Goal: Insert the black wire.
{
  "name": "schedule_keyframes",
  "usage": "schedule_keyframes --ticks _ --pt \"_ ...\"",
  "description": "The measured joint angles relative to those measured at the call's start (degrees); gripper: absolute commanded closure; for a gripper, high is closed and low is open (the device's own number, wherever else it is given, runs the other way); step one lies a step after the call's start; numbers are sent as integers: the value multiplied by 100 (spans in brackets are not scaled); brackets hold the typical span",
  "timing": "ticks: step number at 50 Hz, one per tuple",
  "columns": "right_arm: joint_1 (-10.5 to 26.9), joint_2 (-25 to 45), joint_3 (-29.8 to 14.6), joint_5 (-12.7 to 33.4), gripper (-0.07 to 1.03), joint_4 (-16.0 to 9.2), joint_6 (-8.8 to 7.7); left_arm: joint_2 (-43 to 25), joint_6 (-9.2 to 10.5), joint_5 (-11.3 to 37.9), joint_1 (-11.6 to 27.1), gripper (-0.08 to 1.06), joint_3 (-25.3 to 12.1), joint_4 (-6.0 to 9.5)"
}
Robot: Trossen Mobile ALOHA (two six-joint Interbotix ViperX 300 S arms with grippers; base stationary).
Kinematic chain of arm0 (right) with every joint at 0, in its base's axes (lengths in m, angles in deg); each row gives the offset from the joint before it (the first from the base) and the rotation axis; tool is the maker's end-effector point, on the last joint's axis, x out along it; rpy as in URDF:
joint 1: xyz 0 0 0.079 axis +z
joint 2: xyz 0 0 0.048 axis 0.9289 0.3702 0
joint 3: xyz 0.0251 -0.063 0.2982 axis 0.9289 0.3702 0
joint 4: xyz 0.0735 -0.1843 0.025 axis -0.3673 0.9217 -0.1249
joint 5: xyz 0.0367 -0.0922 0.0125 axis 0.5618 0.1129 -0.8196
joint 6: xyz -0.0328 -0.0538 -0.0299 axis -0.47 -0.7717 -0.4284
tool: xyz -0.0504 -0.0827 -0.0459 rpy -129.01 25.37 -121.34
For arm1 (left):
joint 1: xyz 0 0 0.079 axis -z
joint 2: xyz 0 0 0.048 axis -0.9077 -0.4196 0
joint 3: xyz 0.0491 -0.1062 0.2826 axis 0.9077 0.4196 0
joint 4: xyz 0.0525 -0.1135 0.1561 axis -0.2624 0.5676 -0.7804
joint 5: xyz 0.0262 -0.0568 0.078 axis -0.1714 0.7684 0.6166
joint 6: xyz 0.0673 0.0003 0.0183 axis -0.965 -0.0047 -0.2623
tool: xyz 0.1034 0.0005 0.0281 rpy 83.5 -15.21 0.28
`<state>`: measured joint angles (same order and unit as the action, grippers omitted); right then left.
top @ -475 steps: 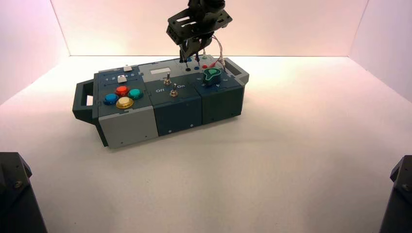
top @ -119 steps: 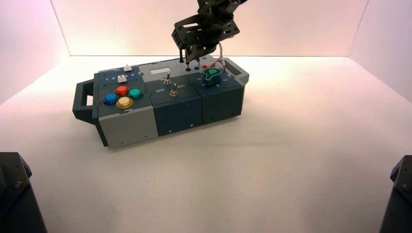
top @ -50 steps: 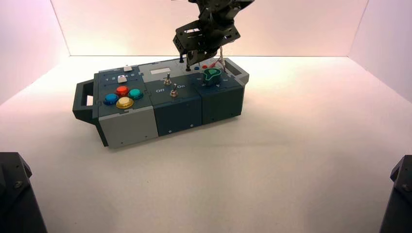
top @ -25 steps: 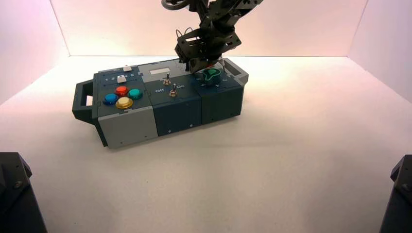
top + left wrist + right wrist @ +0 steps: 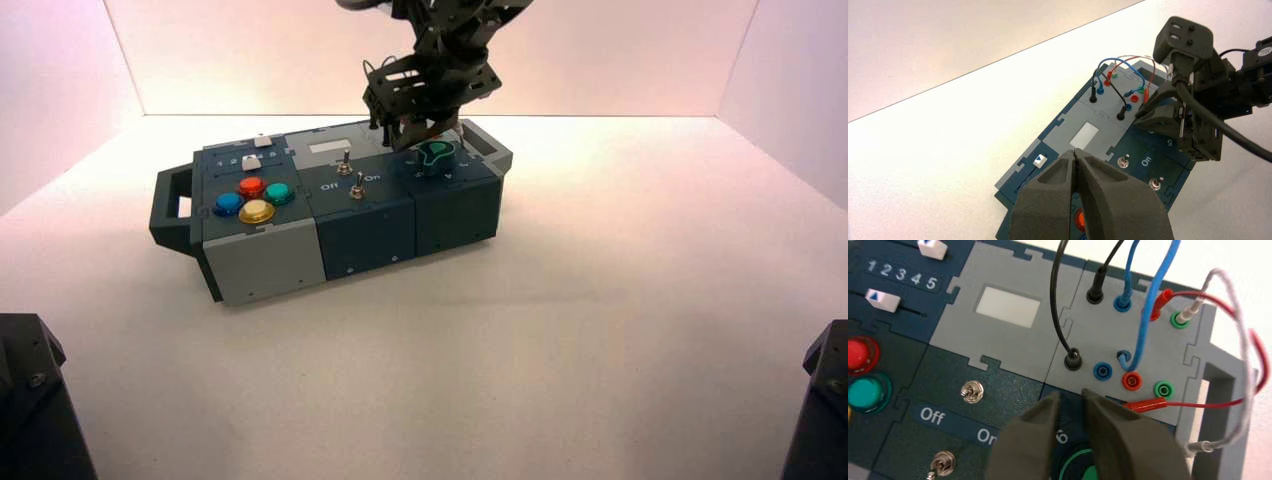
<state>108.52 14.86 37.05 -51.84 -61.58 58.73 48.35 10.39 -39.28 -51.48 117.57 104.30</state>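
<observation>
From where I stand, the table [image 5: 560, 330] lies wide open along the box's near side and off to its right. The right claw [image 5: 1071, 396] hangs above the green knob [image 5: 1090, 473], close to the near row of sockets. The black wire [image 5: 1054, 300] arches up between its two plugged ends, and the blue wire [image 5: 1152, 295] loops beside it, leaving a narrow lane between. Further right, the red wire [image 5: 1260, 360] and pale wire [image 5: 1242, 340] bulge over the handle [image 5: 1220, 405]. Open space remains above the flat white window [image 5: 1008, 307].
</observation>
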Motion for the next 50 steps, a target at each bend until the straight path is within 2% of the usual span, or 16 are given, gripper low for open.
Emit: schedule_keyframes --ticks 15,33,46,50 --pt "9 -35 -229 334 64 0 9 0 9 0 0 101 0 0" --pt "9 0 -439 360 68 0 9 0 0 0 0 101 0 0" --pt "9 53 -510 369 80 0 9 0 0 0 0 101 0 0" --pt "9 79 -545 369 89 18 0 0 9 0 0 101 0 0"
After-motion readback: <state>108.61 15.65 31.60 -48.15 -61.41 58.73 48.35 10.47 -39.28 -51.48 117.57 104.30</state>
